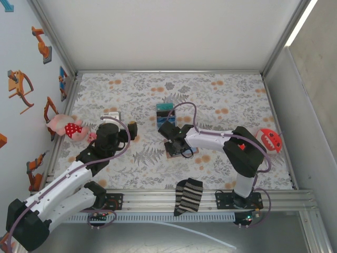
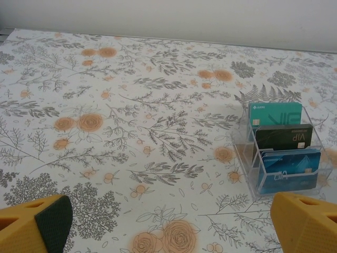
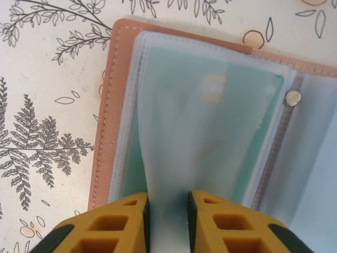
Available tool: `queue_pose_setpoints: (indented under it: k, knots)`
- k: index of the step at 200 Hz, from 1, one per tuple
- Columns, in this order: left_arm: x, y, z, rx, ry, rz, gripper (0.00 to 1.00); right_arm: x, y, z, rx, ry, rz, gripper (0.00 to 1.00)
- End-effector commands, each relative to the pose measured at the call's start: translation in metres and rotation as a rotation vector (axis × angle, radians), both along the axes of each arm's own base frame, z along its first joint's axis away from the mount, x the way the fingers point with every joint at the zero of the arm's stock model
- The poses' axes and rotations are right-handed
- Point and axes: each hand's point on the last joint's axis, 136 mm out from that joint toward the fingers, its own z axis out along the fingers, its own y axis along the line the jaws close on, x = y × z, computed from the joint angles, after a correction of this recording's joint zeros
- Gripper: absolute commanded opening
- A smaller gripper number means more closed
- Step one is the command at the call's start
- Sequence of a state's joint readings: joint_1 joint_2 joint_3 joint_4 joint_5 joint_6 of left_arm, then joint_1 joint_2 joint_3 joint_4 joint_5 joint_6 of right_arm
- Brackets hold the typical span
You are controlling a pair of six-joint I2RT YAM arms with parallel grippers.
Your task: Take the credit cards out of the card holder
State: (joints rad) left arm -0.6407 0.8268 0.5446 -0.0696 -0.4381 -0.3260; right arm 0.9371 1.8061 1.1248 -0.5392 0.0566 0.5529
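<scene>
The tan card holder (image 3: 108,105) lies open on the floral cloth, its pale clear sleeves facing up. A teal credit card (image 3: 247,132) with a chip shows through one sleeve. My right gripper (image 3: 167,221) is partly open around a bowed clear sleeve (image 3: 174,158) that rises between its yellow fingers. From above, the right gripper (image 1: 174,143) sits over the card holder (image 1: 194,151) at mid-table. My left gripper (image 2: 168,232) hovers open over bare cloth, holding nothing. It (image 1: 121,123) is left of the holder.
A clear acrylic stand (image 2: 281,153) with teal, black and blue cards sits behind the holder (image 1: 165,110). A pink plush (image 1: 66,126) lies at the left wall, a red toy (image 1: 269,138) at the right, a striped sock (image 1: 188,196) on the front rail.
</scene>
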Motion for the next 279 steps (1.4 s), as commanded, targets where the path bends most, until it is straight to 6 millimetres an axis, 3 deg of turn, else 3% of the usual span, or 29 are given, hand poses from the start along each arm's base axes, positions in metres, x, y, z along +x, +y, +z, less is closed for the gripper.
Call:
queue_pose_setpoints:
  k: [1, 37, 58, 84, 141, 232, 279]
  knots:
    - [0.0, -0.006, 0.022, -0.041, -0.031, -0.026, 0.97, -0.007, 0.004, 0.008, 0.052, 0.023, 0.003, 0.21]
    - [0.0, -0.013, 0.033, -0.064, -0.039, -0.059, 0.97, -0.01, 0.02, 0.022, 0.157, 0.028, 0.03, 0.19]
    - [0.001, -0.015, 0.038, -0.072, -0.051, -0.063, 0.97, -0.01, 0.019, 0.022, 0.153, 0.024, 0.026, 0.18]
    - [0.004, -0.02, 0.041, -0.081, -0.053, -0.072, 0.97, -0.008, 0.009, 0.021, 0.113, 0.01, 0.001, 0.19]
    - [0.007, -0.025, 0.043, -0.079, -0.046, -0.084, 0.97, -0.001, -0.016, 0.032, 0.041, -0.059, -0.066, 0.32]
    - [0.007, -0.024, 0.041, -0.068, -0.036, -0.081, 0.97, 0.006, -0.055, 0.033, -0.003, -0.086, -0.172, 0.33]
    - [0.006, -0.031, 0.034, -0.043, -0.01, -0.11, 0.97, 0.006, -0.076, 0.024, -0.017, -0.068, -0.22, 0.32]
